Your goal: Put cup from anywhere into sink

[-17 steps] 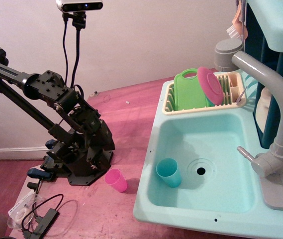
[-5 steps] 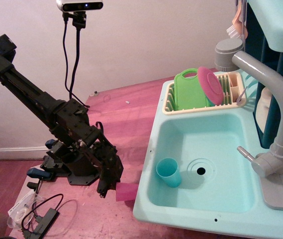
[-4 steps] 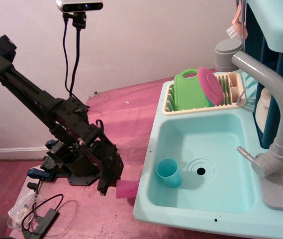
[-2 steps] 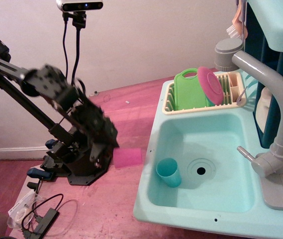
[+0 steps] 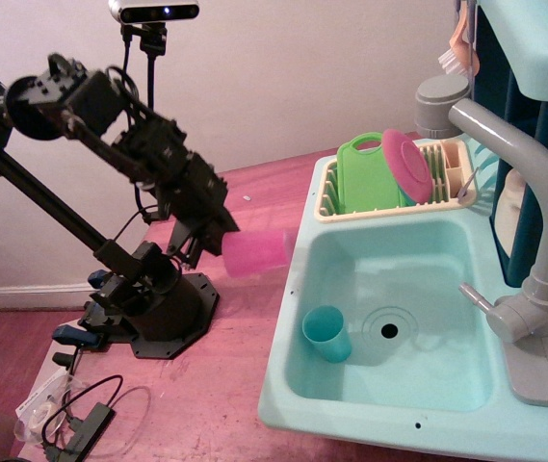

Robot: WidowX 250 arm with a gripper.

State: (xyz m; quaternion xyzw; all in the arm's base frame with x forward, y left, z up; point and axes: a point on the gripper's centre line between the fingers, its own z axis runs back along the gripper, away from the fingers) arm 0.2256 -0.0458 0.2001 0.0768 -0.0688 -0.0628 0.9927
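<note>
While it hangs in the air just left of the sink's [image 5: 288, 404] left rim, the cup [image 5: 256, 253] lies on its side with its long axis nearly level, one end pointing right toward the basin and the other buried in the gripper [image 5: 218, 241]. It is a bright pink, see-through tumbler, tapered and without a handle, and its outline is slightly smeared, so which end is the mouth cannot be told. The gripper's black jaws are closed around the cup's left end, gripping it above the reddish table [image 5: 206, 414].

Nearest the camera, a tangle of cable and clear plastic [image 5: 62, 409] lies on the table at the lower left. Beyond it stands the arm's black base [image 5: 148, 308]. Inside the pale mint basin, a teal cup [image 5: 326, 333] rests tilted just left of the round drain hole [image 5: 389, 330]. The grey faucet [image 5: 529, 241] rises on the right. Farther back, a cream dish rack [image 5: 394, 188] sits at the rim, holding a green board [image 5: 365, 173] and a pink plate [image 5: 406, 166] on edge.
</note>
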